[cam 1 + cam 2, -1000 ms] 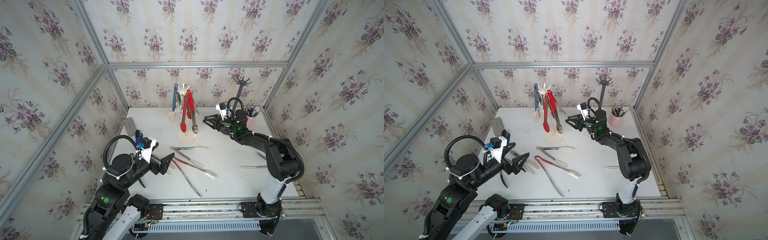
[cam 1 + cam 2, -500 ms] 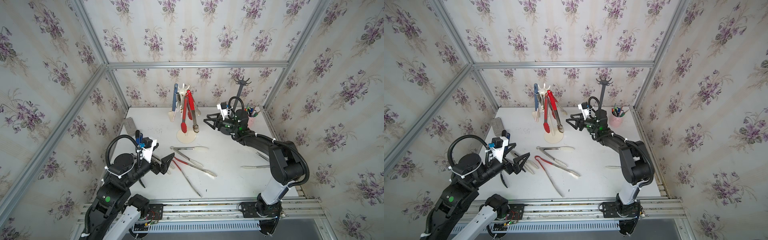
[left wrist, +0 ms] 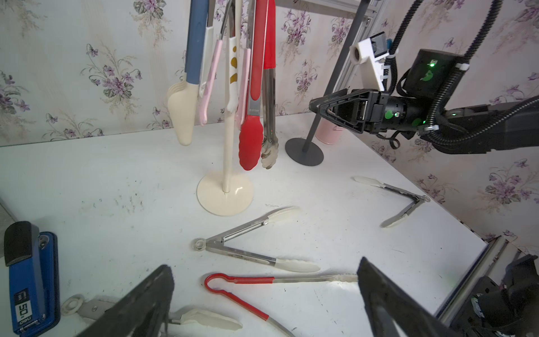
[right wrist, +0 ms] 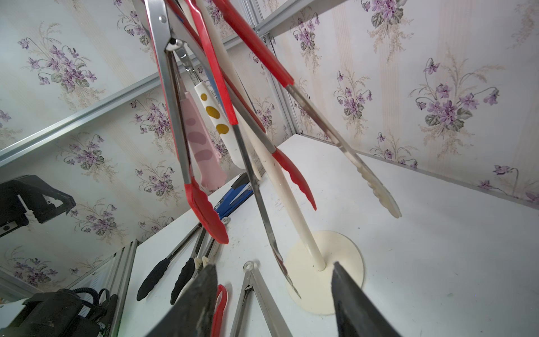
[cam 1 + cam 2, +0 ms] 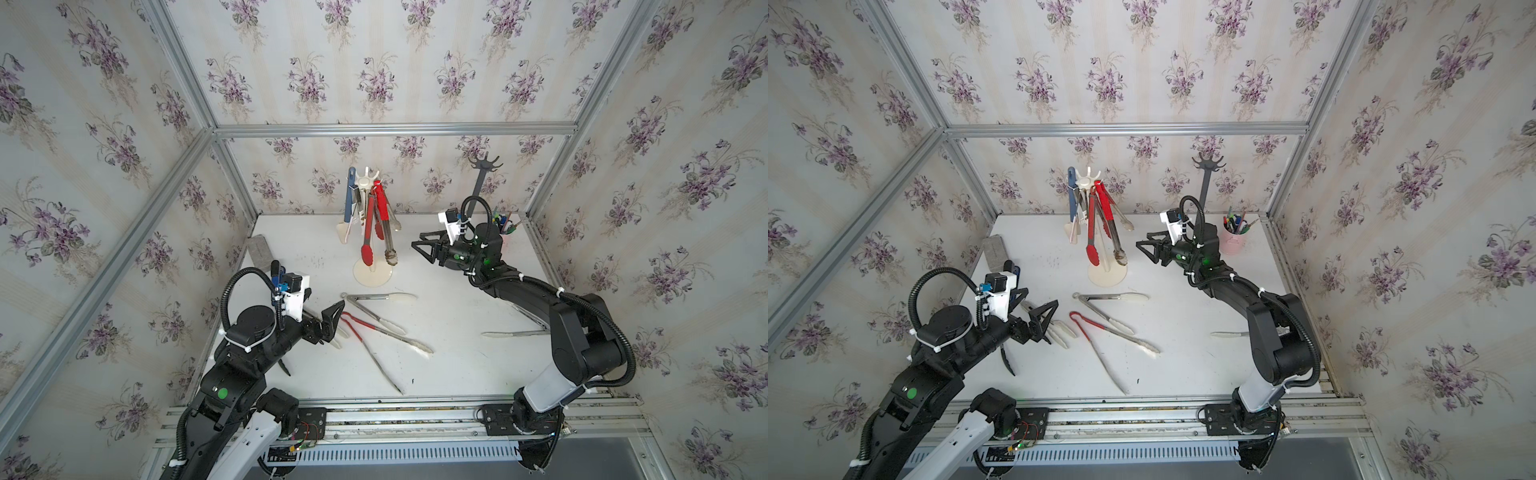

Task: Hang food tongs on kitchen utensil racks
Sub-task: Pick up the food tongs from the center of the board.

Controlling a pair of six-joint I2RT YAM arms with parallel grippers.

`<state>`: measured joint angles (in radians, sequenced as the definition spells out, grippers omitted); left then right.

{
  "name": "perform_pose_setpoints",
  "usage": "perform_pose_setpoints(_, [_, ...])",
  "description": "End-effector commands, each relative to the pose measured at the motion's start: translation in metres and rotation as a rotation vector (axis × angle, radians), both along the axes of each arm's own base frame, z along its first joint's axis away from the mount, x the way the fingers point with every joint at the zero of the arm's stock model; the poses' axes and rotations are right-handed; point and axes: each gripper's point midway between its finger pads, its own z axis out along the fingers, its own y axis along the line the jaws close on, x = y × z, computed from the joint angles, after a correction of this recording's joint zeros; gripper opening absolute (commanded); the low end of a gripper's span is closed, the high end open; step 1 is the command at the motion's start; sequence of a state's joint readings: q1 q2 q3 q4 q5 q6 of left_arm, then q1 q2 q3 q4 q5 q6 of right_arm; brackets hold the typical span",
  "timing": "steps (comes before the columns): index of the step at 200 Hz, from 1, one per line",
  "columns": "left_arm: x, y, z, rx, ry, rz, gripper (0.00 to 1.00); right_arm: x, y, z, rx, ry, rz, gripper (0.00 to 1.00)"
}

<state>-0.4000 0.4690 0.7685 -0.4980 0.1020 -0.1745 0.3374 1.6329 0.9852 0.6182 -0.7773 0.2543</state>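
Wider than a second ago, my right claw (image 5: 420,250) stands spread and empty beside the cream rack (image 5: 372,275) near the back edge of the table (image 5: 457,374). I can't see how its hung tongs (image 5: 368,239) seat, so brushing them might drop them.

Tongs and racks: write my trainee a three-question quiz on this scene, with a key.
1. True or false: the black rack carries no tongs.
2. Of the left gripper and the right gripper, which holds tongs? A left, B right, C neither.
3. How many red-handled tongs lie on the table?
Key: 1 true; 2 C; 3 one.
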Motion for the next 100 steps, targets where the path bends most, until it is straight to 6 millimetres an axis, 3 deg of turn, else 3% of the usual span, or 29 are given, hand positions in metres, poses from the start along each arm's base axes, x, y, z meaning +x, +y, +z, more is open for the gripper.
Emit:
perform_pose_setpoints(1, [0.006,0.007,-0.003,-0.035,0.026,0.066,0.99,-0.001,-0.004,0.004,-0.007,-0.021,-0.023,0.61])
perform_pose_setpoints(63, [0.009,0.010,-0.014,-0.045,0.067,0.097,0.99,-0.016,-0.007,-0.010,-0.039,0.033,-0.007,0.60])
perform_pose_setpoints(100, [0.004,0.011,-0.012,-0.037,0.041,0.086,0.99,-0.039,-0.006,-0.038,-0.108,0.115,0.025,0.58])
